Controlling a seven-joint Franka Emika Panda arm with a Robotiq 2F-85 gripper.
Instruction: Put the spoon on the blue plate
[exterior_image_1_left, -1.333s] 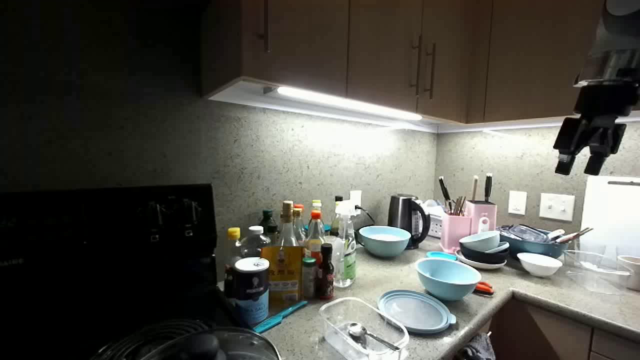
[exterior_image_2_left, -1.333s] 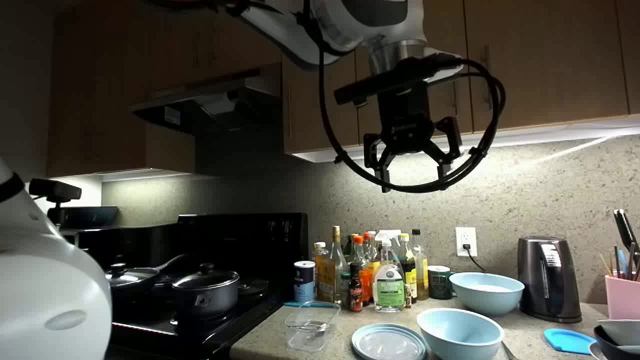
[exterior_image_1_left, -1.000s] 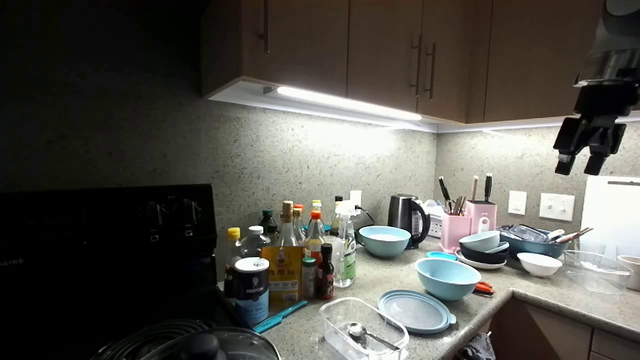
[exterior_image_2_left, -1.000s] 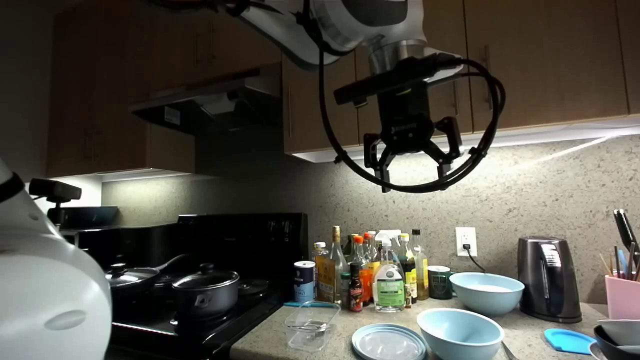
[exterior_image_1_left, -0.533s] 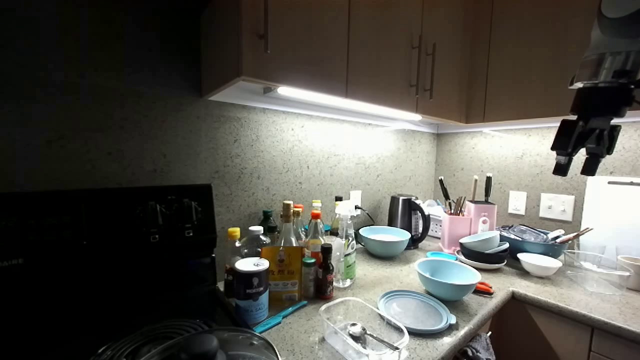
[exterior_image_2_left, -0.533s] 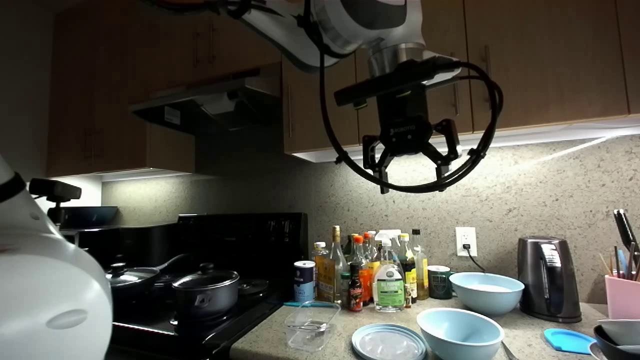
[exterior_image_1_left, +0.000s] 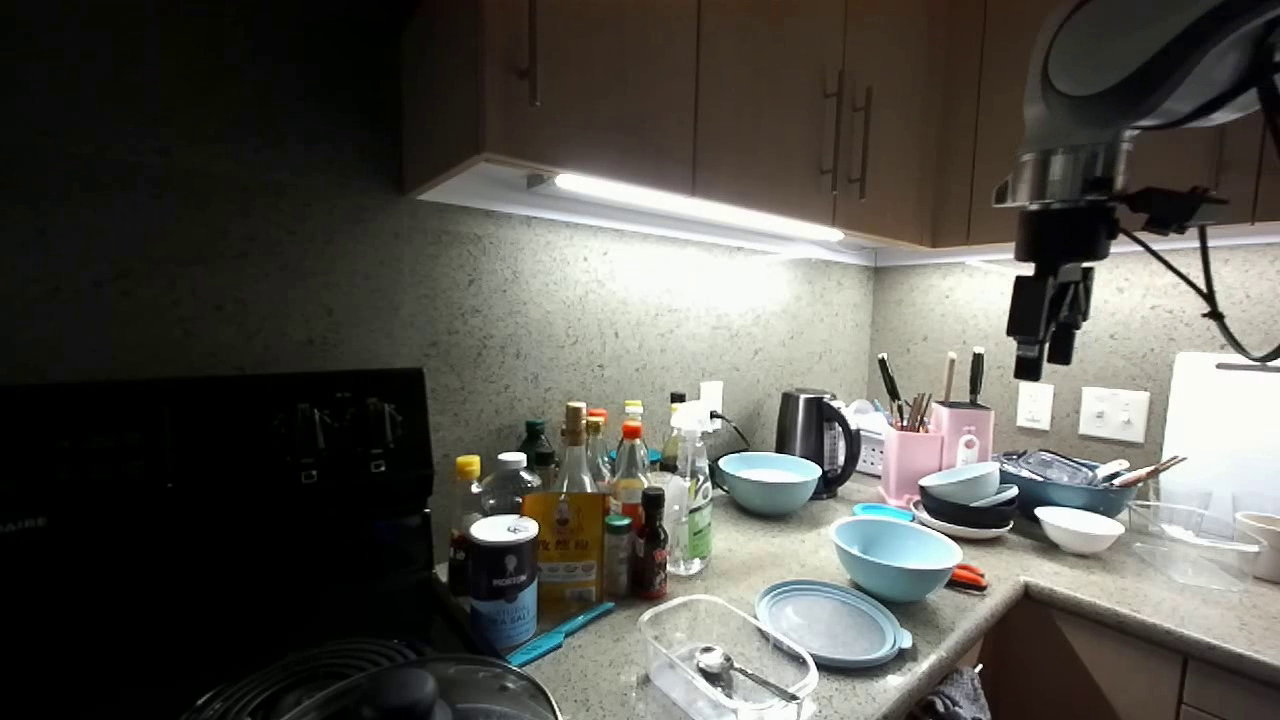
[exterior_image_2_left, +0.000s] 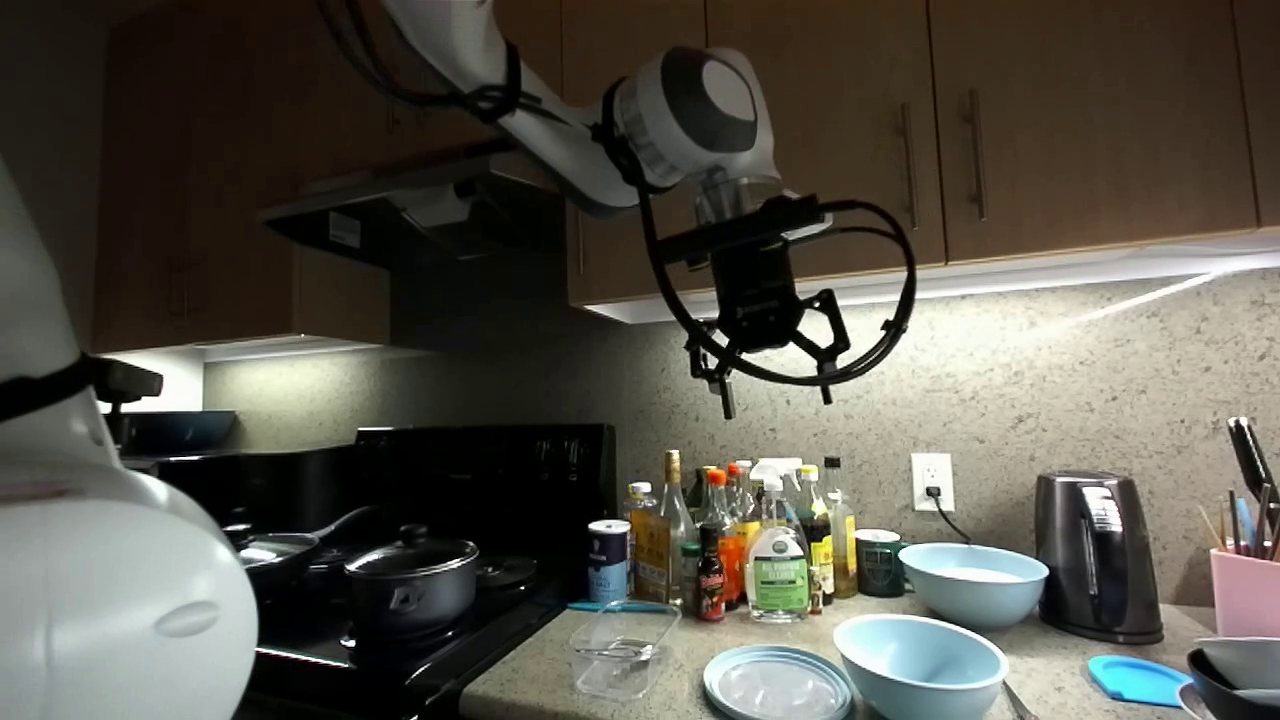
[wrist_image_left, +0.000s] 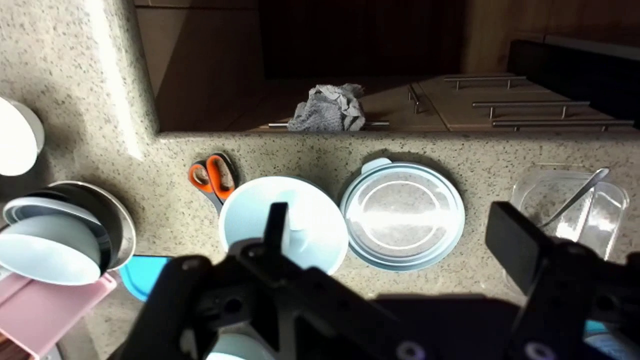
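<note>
The metal spoon (exterior_image_1_left: 748, 675) lies inside a clear plastic container (exterior_image_1_left: 655, 640), its handle leaning on the rim. It also shows in the wrist view (wrist_image_left: 575, 197) and, small, in an exterior view (exterior_image_2_left: 622, 653). The blue plate (exterior_image_1_left: 833, 622) is flat, round and pale blue, with a small tab and a see-through middle. It lies on the counter beside the container and also shows in the wrist view (wrist_image_left: 405, 215). My gripper (exterior_image_2_left: 777, 402) is open and empty, high above the counter. In the wrist view the plate shows between its fingers (wrist_image_left: 387, 220).
A light-blue bowl (wrist_image_left: 305, 225) stands against the plate, with orange-handled scissors (wrist_image_left: 214, 175) beside it. Bottles and a spray cleaner (exterior_image_2_left: 780, 560) stand behind. A second blue bowl (exterior_image_2_left: 975, 585) and a kettle (exterior_image_2_left: 1098, 560) are along the wall. The stove (exterior_image_2_left: 400, 640) adjoins the counter.
My gripper has moved left and a little down in both exterior views, mostly in the last half second. It stays open. The spoon, container and plate have not moved.
</note>
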